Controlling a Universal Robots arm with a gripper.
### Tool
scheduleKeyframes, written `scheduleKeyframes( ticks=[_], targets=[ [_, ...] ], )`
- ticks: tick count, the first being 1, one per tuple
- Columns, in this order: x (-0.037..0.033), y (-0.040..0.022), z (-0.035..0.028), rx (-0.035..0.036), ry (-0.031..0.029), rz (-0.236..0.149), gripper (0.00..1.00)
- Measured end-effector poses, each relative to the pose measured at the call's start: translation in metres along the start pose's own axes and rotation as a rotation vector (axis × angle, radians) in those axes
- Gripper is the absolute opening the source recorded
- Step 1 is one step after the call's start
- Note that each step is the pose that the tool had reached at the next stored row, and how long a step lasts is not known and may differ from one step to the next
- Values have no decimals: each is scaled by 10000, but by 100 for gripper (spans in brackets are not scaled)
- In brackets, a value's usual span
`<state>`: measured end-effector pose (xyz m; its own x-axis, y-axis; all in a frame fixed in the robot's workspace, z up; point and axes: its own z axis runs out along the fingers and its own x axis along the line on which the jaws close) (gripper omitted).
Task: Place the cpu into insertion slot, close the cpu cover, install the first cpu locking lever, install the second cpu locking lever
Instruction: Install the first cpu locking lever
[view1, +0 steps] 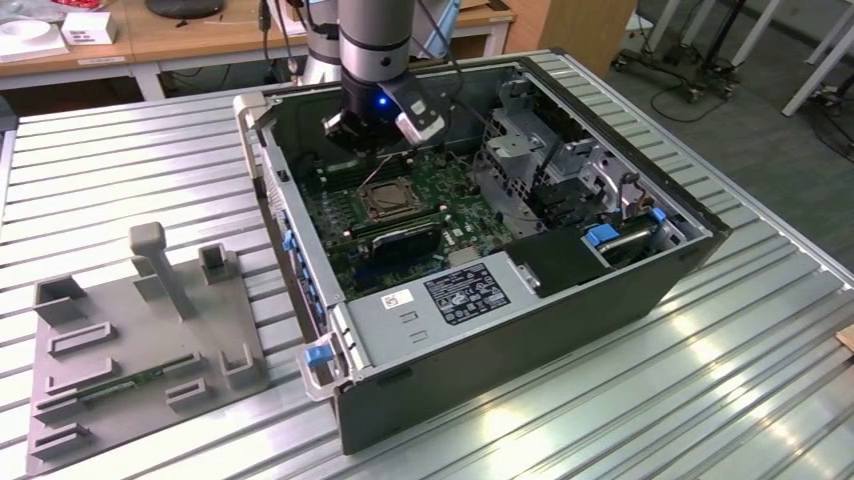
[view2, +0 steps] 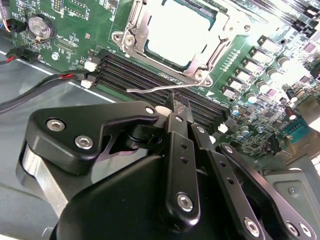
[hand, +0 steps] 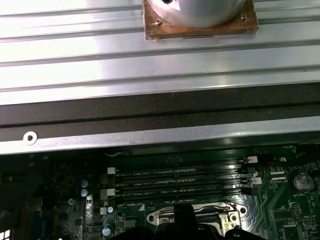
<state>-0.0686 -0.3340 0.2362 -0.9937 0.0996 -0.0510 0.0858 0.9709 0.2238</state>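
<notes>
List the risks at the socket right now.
The locking lever sticks out loose over the memory slots, right by the gripper; it might slip away or spring back. Pressing too low could scrape those slots. The red and black wires run close and could snag.

Much of the insertion slot (hand: 223, 216) behind the gripper (hand: 185, 223), edge-cropped

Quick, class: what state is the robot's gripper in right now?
Gripper: fingers closed, nothing visibly held, tips right by the thin locking lever.
</notes>
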Motion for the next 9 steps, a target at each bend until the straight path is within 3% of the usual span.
scheduleKeyframes(
  ticks=[4, 9],
  targets=[
    [-11, -4, 20, -14, 3, 1, 11],
    [-14, 5, 54, -98, 9, 7, 11]
  ],
)
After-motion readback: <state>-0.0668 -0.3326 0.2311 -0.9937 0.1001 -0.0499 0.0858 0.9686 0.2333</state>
